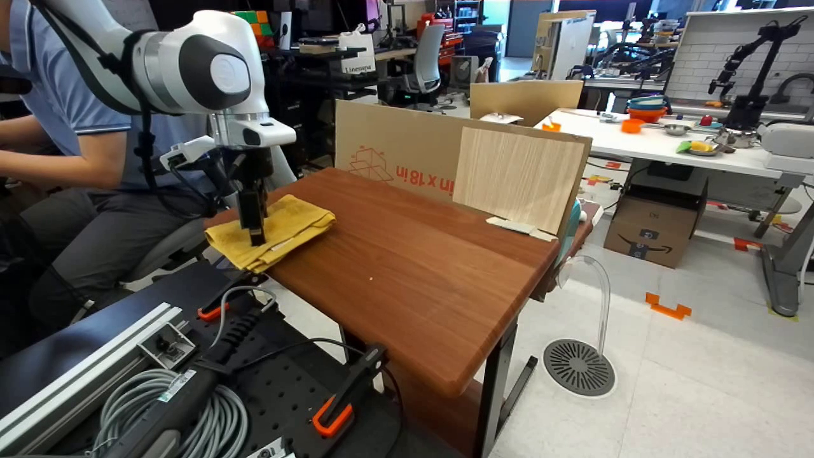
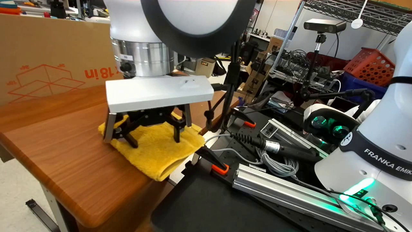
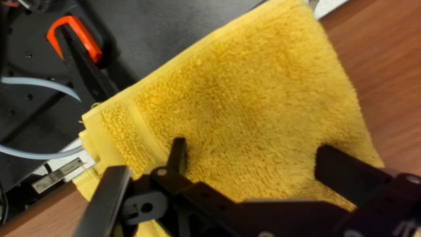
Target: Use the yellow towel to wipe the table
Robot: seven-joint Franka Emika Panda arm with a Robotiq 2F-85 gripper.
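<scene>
The folded yellow towel (image 1: 299,219) lies flat at one end of the reddish-brown table (image 1: 407,254) and hangs slightly past its edge. In an exterior view the towel (image 2: 157,158) covers a corner of the table (image 2: 64,154) beside the robot's mount. My gripper (image 2: 156,142) points down over the towel with its fingers wide apart. In the wrist view the towel (image 3: 250,92) fills the space between and beyond the open fingertips (image 3: 251,146), with nothing pinched. The fingertips are at or very near the cloth; I cannot tell whether they press on it.
A cardboard panel (image 1: 394,146) stands along the table's far side, with a light wood board (image 1: 518,178) leaning on it. Black clamps with orange pads (image 2: 220,169), cables (image 2: 280,162) and metal rails sit on the black mount beside the table. A person (image 1: 152,146) sits near the towel end.
</scene>
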